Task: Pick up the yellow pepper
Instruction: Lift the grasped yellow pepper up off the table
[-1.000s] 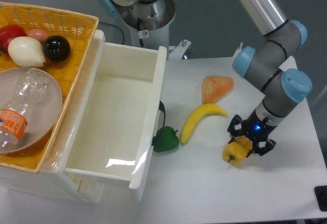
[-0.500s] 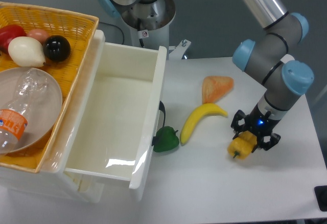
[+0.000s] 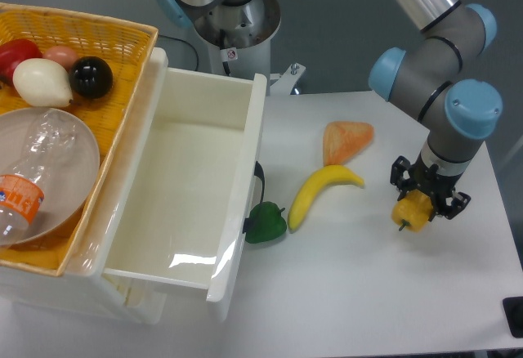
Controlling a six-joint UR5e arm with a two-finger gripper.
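Jaws of the gripper (image 3: 426,201) clamp the yellow pepper (image 3: 411,212); at nine o'clock, the white bin (image 3: 253,141) sits beside a basket (image 3: 122,35) holding a bottle (image 3: 24,180).

The pepper (image 3: 411,212) is sitting between the gripper (image 3: 426,203) fingers at right, apparently lifted; the banana (image 3: 317,190) is lying left of it.

yellow pepper (image 3: 411,211): we see glossy golden yellow
gripper (image 3: 428,198): black fingers
arm (image 3: 441,72): we see grey links with light blue caps
banana (image 3: 318,192): plain yellow
green pepper (image 3: 265,222): dark green
wedge (image 3: 346,140): we see pale orange
table (image 3: 343,293): white
drawer (image 3: 184,194): we note glossy white
basket (image 3: 98,33): woven yellow-orange
black ball (image 3: 91,76): shiny black
onion (image 3: 42,82): off-white
bottle (image 3: 24,178): clear, with an orange label
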